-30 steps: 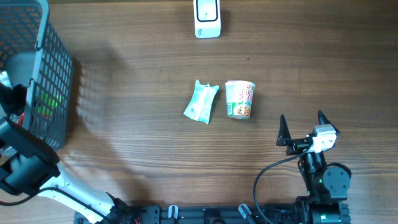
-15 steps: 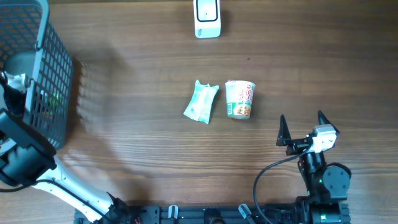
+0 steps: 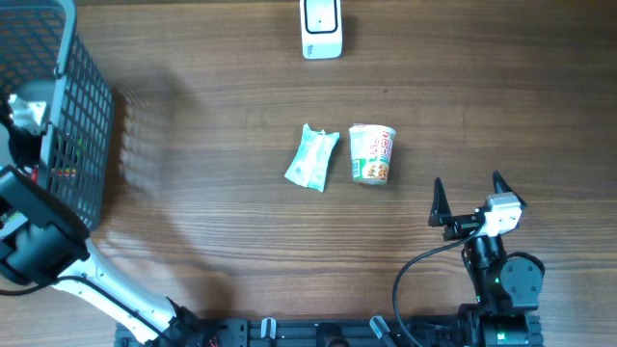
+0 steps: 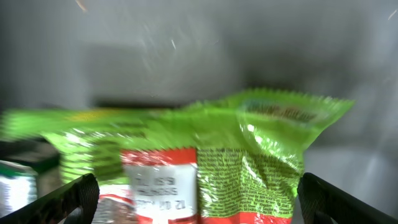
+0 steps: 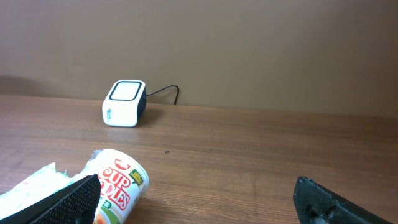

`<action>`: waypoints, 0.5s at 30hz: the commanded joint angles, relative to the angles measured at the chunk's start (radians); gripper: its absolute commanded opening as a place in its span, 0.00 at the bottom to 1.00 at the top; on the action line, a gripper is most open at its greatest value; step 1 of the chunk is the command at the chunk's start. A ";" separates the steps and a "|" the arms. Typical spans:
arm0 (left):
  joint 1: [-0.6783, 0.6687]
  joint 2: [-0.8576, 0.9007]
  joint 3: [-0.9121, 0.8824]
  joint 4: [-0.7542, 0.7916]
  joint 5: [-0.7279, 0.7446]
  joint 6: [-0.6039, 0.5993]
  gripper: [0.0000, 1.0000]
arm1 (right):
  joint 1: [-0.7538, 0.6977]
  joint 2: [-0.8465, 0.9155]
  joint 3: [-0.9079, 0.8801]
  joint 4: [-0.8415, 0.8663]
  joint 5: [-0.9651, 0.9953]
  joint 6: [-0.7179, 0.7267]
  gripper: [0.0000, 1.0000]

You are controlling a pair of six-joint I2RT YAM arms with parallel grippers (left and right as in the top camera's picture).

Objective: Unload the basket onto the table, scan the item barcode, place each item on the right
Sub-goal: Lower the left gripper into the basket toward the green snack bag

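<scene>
Left gripper is down inside the basket, jaws wide open, nothing held. Its wrist view shows a green snack bag lying flat on the basket floor between the two fingers, so it looks lined up for a pick. That bag is probably the item to scan, though the view is blurred and no barcode can be made out.

Right gripper sits parked near the front edge of the table, jaws open and empty, out of the way.

The scanner stands at the far edge, face up, well apart from the basket. A noodle cup lies on its side just beside a pale pouch mid-table, short of the scanner.
</scene>
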 commanded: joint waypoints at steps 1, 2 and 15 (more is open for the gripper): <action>-0.006 -0.030 0.084 -0.005 0.012 0.001 1.00 | -0.005 -0.006 -0.001 0.006 -0.002 0.001 1.00; -0.006 -0.037 0.085 -0.013 0.011 0.001 1.00 | -0.005 -0.006 -0.001 0.006 -0.002 0.000 1.00; -0.006 -0.036 -0.026 -0.101 -0.073 0.012 1.00 | -0.005 -0.006 -0.001 0.006 -0.002 0.001 1.00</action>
